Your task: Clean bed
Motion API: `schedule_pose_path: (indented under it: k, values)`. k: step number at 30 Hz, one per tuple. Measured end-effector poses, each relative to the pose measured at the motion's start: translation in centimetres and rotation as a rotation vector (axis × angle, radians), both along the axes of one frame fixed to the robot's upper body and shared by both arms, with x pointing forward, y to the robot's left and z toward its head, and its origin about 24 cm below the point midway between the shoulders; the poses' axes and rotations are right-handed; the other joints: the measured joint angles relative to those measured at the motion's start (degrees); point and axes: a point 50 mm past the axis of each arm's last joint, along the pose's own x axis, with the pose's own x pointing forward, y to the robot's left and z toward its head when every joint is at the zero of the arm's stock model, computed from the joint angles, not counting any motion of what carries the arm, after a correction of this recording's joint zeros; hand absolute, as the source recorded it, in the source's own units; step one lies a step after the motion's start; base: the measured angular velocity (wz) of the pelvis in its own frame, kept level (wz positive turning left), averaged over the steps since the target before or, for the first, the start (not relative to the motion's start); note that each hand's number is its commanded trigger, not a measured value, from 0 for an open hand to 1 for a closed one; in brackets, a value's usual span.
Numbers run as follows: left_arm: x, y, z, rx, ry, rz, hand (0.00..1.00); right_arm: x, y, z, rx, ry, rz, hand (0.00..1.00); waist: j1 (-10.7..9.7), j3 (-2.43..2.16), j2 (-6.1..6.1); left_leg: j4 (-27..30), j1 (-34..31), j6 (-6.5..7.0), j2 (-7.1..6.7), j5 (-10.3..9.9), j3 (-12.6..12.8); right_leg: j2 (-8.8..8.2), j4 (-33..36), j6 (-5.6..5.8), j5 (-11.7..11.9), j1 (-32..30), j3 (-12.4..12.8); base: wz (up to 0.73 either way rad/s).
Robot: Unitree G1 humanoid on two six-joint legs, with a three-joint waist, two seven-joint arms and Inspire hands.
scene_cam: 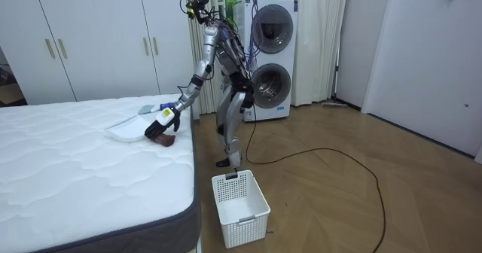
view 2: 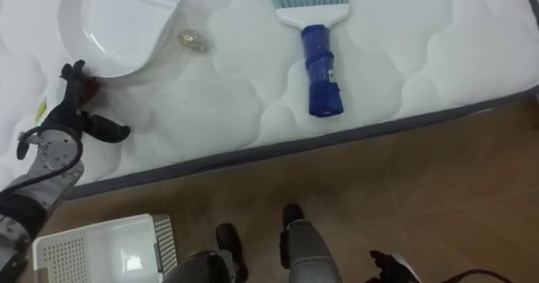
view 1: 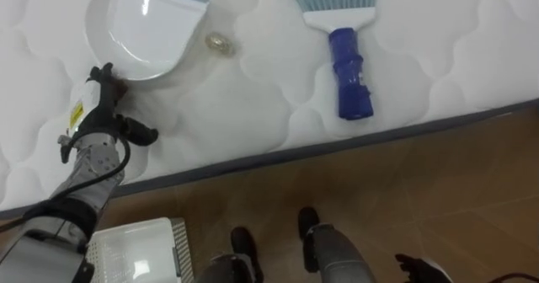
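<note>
While the robot stands at the side edge of the bed [view 1: 253,106], bent slightly at the waist in the room view, its left arm reaches down onto the mattress.

Obs. 1: left hand [view 1: 105,114] lies on the quilted top just inside the bed's edge. Fingers stretched toward the dustpan, thumb splayed to the side; released, nothing clasped. Fingertip contact with the pan's near rim: probably, but the angle is too poor to be sure.

Obs. 2: white dustpan [view 1: 143,26] with a grey-blue lip lies flat on the bed, farther in from the edge than the hand. A small dark reddish patch [view 1: 123,88] shows between pan and hand; what it is cannot be read.

Obs. 3: small pale crumpled scrap [view 1: 220,44] on the bed just beside the pan, on the robot's right of it, not inside it.

Obs. 4: brush [view 1: 345,72], blue handle, light blue bristles, lies on the bed well to the right of the scrap. Its handle points at the bed's edge and its bristles point inward. Untouched.

Obs. 5: right hand [view 1: 417,269] hangs low off the bed, over the floor; it is fully open.

Obs. 6: white slotted basket [view 1: 139,249] stands on the floor just off the bed's edge, beside the robot's feet.
</note>
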Motion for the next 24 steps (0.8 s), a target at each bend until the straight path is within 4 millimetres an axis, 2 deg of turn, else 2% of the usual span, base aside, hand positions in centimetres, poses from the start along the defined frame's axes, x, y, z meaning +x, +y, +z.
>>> schedule_pose_path:
  k: [5,13,24]
  values:
    - [0.2,1.2,0.8,0.002,-0.003,0.040,1.00,0.0,0.1,0.0,-0.008,0.009,0.030,0.00,-0.07,0.04,-0.10,0.48,0.98,0.00,0.12,-0.37,0.02,0.12,-0.01,0.06,-0.04,1.07,0.11,0.00]
    - [0.2,0.3,0.2,-0.002,0.027,0.001,1.00,0.5,0.1,0.3,-0.006,-0.019,0.025,0.00,-0.10,-0.02,-0.12,0.45,1.39,0.22,0.02,-0.51,0.02,0.34,-0.14,0.37,0.03,1.64,0.04,0.00]
    - [0.1,0.1,-0.1,-0.028,0.037,0.002,1.00,1.0,0.4,0.5,-0.002,-0.068,0.007,0.00,-0.05,-0.10,-0.12,0.38,2.27,0.21,0.23,-0.51,0.57,0.50,-0.07,0.31,0.06,2.28,0.18,-0.01]
